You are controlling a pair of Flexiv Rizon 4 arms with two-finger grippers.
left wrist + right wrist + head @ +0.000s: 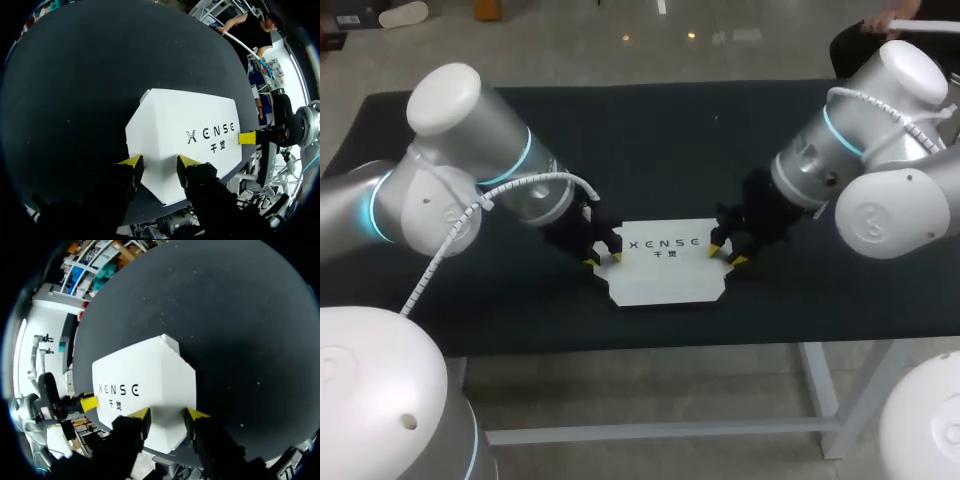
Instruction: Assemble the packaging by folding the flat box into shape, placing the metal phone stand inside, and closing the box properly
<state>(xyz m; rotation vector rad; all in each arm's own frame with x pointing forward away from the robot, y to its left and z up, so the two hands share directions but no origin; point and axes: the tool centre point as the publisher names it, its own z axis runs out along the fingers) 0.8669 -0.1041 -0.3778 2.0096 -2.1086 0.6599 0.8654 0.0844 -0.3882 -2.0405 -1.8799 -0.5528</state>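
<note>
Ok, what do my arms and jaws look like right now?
Left arm and right arm: rounded silver-white housings, glowing cyan rings at the joints, a white spiral-wrapped cable along each. Jaws are black with yellow tips.

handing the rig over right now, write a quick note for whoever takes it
Left gripper: open, tips at the left end of the box.
Right gripper: open, tips at the box's right end.
The box lies flat and unfolded on the black table, near its front edge.
Phone stand: not in view.
Done: nothing that shows.
Left: fold the box, put the stand in, close it.
</note>
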